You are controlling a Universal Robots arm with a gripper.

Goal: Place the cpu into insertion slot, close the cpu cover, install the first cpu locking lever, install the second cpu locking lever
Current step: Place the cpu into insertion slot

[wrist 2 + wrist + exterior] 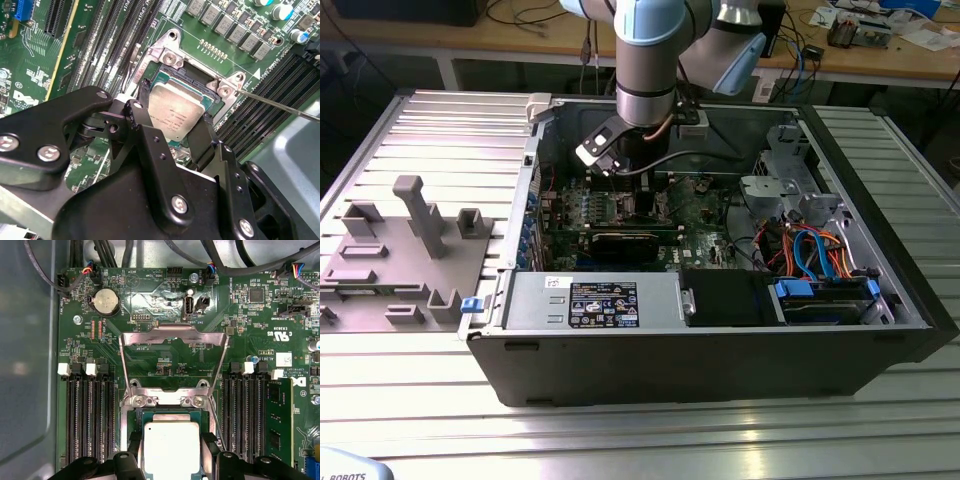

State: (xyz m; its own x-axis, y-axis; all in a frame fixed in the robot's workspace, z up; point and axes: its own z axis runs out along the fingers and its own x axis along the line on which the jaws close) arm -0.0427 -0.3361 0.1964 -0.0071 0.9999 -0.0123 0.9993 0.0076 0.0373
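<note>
Tool [175,102] pinching cpu [177,114] w/ insertion slot [190,74] mostly hidden; cpu cover [172,335] up.

A ribbed aluminium table [420,420] is seen under even indoor light, a grey fixture plate [390,270] laid on it, a cable-strewn wooden workbench [520,40] set behind.

Ribbed metal table [620,440] with open computer case [720,365] and grey fixture [380,300]
</note>
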